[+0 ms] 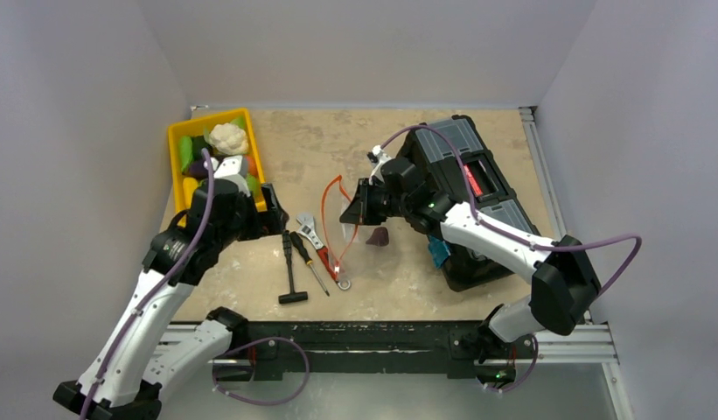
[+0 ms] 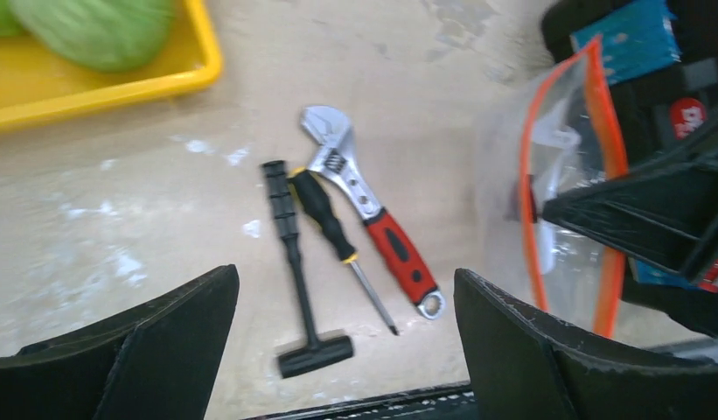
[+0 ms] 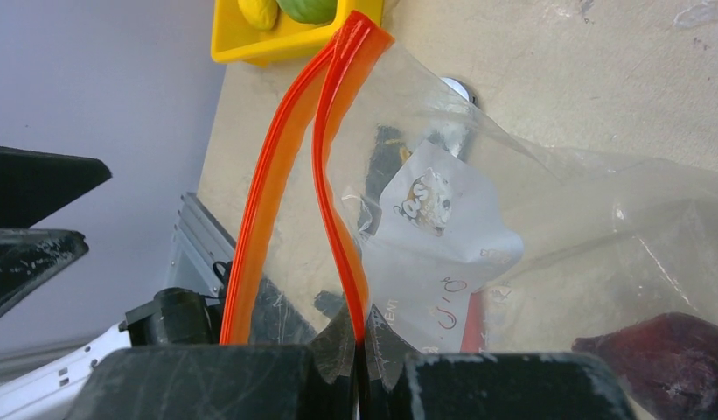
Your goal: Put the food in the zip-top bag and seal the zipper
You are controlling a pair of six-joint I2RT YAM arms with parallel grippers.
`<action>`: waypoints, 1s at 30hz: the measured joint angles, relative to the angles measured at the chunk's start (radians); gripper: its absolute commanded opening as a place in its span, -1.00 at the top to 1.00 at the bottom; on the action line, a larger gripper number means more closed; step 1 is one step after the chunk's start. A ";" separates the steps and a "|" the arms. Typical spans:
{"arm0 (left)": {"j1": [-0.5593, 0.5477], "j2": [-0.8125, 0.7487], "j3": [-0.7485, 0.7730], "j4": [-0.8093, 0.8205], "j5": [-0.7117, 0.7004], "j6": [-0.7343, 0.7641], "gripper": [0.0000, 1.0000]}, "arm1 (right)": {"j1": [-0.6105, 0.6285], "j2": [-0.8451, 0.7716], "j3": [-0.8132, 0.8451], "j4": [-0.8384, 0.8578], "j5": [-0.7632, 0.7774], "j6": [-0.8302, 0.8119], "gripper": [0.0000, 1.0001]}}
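The clear zip-top bag [image 1: 353, 249] [image 3: 547, 227] lies mid-table with its mouth standing open. My right gripper [image 1: 357, 210] [image 3: 362, 346] is shut on one lip of the red-orange zipper [image 1: 331, 206] [image 3: 338, 175]; the other lip bows away. A dark purple eggplant [image 1: 378, 236] [image 3: 670, 359] rests inside the bag. More food sits in the yellow bin [image 1: 175, 131]: green pieces [image 1: 187, 150] [image 3: 307, 9], a yellow piece [image 3: 257, 10] and an orange ball [image 1: 251, 164]. My left gripper [image 1: 276, 210] [image 2: 346, 350] hangs open and empty by the bin's near right corner, left of the bag [image 2: 565, 192].
A red-handled wrench [image 1: 318, 245] [image 2: 372, 210], a screwdriver [image 1: 307, 258] [image 2: 333, 232] and a black T-handled tool [image 1: 289, 271] [image 2: 294, 271] lie between the bin and the bag. A black toolbox [image 1: 464, 175] fills the right side. A white cauliflower [image 1: 227, 137] tops the bin.
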 measured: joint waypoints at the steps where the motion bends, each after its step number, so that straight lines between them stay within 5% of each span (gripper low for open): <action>1: 0.000 -0.015 0.000 -0.016 -0.030 0.004 -0.85 | 0.000 -0.002 -0.002 0.001 0.002 -0.002 1.00; 8: 0.019 -0.084 -0.002 -0.103 -0.236 0.039 -0.85 | 0.000 -0.019 -0.012 -0.002 0.010 -0.018 1.00; 12: 0.123 -0.009 0.005 -0.105 -0.250 0.073 -0.86 | 0.000 -0.020 -0.013 -0.002 0.018 -0.034 1.00; 18: 0.344 0.235 0.079 -0.011 -0.127 0.114 -0.88 | 0.000 -0.018 -0.013 -0.001 0.020 -0.062 1.00; 30: 0.410 0.863 0.552 0.067 -0.105 0.241 -0.63 | 0.000 0.089 -0.008 0.016 -0.051 -0.105 1.00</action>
